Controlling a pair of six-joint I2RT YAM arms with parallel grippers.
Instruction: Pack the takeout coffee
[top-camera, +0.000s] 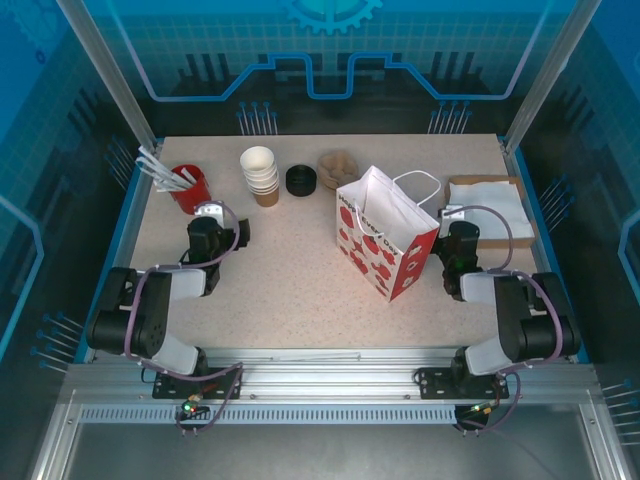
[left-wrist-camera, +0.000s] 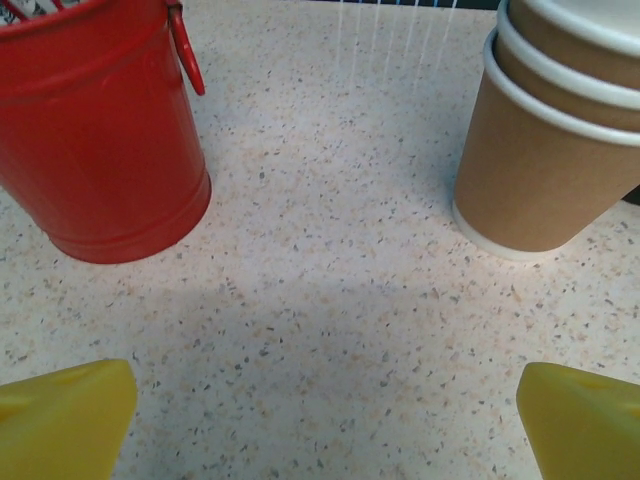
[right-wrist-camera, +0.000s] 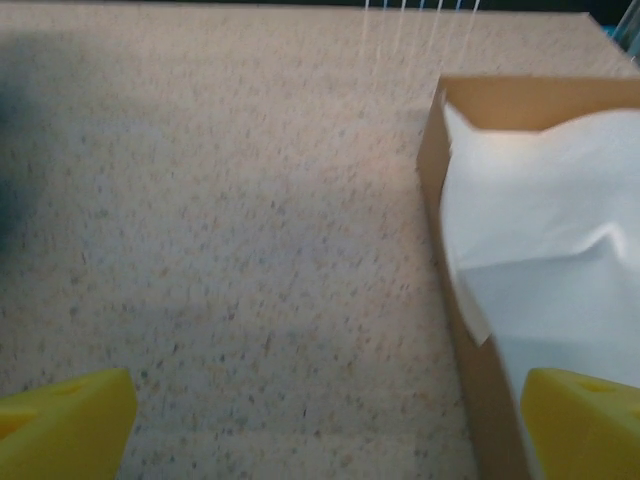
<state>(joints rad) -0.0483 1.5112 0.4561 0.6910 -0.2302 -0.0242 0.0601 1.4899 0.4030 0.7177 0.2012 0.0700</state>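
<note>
Takeout coffee: can't place it. No lidded cup made out; poss. inside strawberry-print bag (top-camera: 385, 240), interior hidden.
Top: bag upright, just left of R gripper (top-camera: 455, 222), well apart from L gripper (top-camera: 212, 218), so R arm nearer.
L wrist: fingers spread, empty; red bucket (left-wrist-camera: 100, 150) and lidless cup stack (left-wrist-camera: 545, 150) ahead.
R wrist: fingers spread, empty; napkin box (right-wrist-camera: 520, 92) to the right.

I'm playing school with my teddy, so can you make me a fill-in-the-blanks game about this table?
1. The bucket beside the stack of paper cups is ___.
2. The napkins in the cardboard box near the right gripper are ___.
3. The fingertips of the left gripper are ___.
Missing words: red; white; yellow.
</note>
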